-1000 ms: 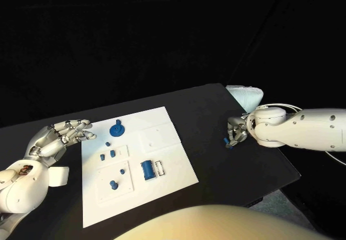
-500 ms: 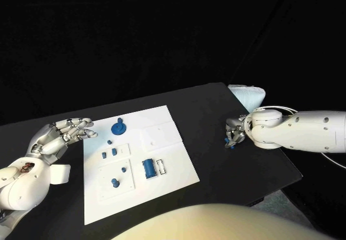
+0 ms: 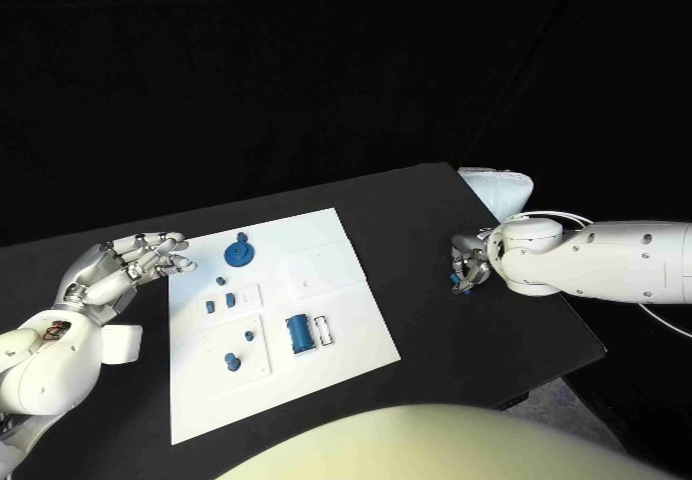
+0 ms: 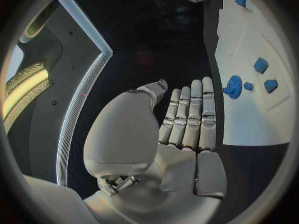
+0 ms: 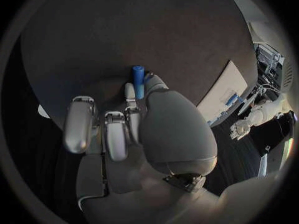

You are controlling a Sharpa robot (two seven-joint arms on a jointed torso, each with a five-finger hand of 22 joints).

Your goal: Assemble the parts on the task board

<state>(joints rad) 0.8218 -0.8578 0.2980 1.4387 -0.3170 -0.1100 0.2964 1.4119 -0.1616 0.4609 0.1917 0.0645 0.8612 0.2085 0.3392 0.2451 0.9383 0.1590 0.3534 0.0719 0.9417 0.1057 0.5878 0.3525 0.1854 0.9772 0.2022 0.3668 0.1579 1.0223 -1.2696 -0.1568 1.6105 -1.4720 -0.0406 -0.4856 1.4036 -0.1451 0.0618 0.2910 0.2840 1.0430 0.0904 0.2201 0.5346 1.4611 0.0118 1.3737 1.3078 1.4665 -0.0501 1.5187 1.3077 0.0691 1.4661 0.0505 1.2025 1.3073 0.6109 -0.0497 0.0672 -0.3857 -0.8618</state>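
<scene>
The white task board [image 3: 346, 300] lies in the middle of the black table. On it are a round blue part [image 3: 238, 254], a blue block [image 3: 299, 333] and several small blue pieces [image 3: 229, 299]. My right hand [image 3: 466, 268] hangs low over the bare table to the right of the board. It pinches a small blue cylinder [image 5: 138, 81] between thumb and finger. My left hand [image 3: 123, 268] hovers at the board's far left corner, holding nothing, its fingers [image 4: 190, 114] stretched out side by side toward the round blue part [image 4: 233, 86].
A white padded object [image 3: 498, 186] sits at the table's far right corner, behind my right arm. The table's right edge [image 3: 577, 320] runs close under the right forearm. Bare black table [image 3: 433, 330] lies between the board and my right hand.
My right arm has shifted slightly above its hand, which stays right of the board with the cylinder in it. The left hand keeps its place by the board's corner.
</scene>
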